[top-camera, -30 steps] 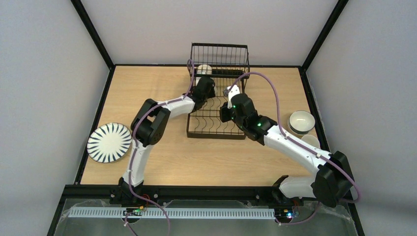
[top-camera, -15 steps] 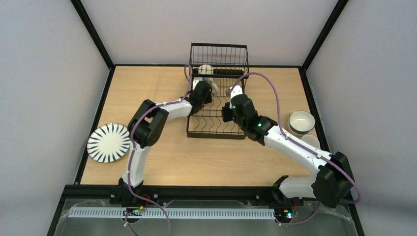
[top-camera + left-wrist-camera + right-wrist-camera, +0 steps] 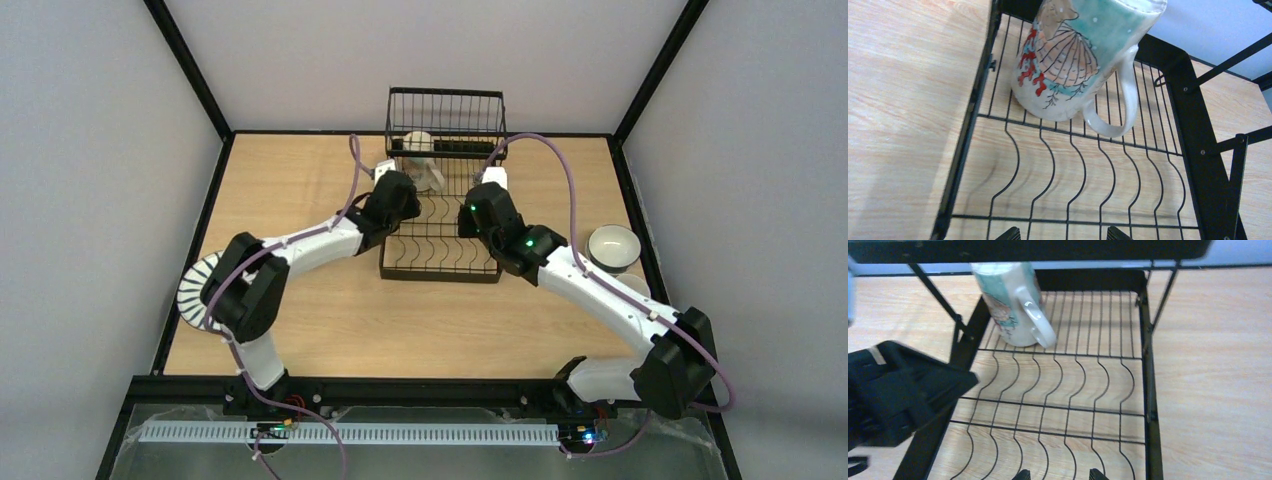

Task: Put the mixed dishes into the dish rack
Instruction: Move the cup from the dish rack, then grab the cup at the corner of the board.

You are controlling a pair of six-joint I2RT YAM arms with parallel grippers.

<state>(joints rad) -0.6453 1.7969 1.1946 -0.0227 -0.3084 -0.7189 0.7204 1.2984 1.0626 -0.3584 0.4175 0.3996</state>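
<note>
The light wooden surface is carrying a few things. The black dish rack is sitting at the back, in the middle. A white plate with dark stripes is lying at the left edge, partly hiding under the left arm. A white bowl is sitting at the right edge. A cream dish is peeking out just beside it, nearer the front.

Bright, even, diffuse lighting. Soft wire shadows under dish rack ahead of left gripper. In right wrist view, left arm blurred.
</note>
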